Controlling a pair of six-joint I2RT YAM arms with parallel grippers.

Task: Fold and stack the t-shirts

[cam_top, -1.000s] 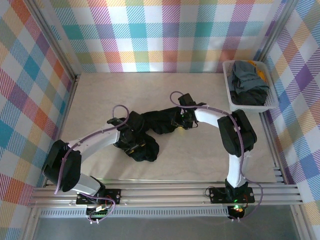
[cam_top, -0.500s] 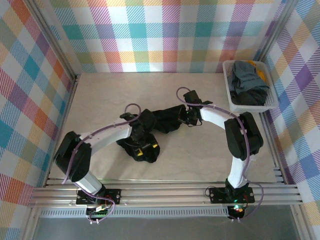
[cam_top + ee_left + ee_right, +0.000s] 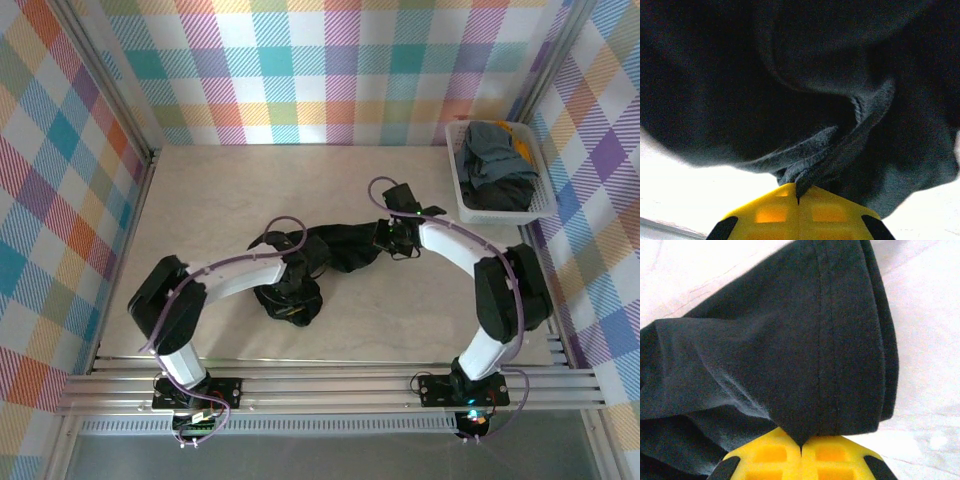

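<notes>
Black t-shirt point(image 3: 345, 250) crumpled on table point(image 3: 200, 200), white basket point(image 3: 500, 215) of shirts point(image 3: 495, 165) far right

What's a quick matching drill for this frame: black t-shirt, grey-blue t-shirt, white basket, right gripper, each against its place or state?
Things:
1. black t-shirt
2. grey-blue t-shirt
3. white basket
4. right gripper

Place or state:
A. far right corner of the table
B. shut on a stitched black hem
C. crumpled mid-table
D. top of the pile in the basket

Pairs: 1-C, 2-D, 3-A, 4-B
</notes>
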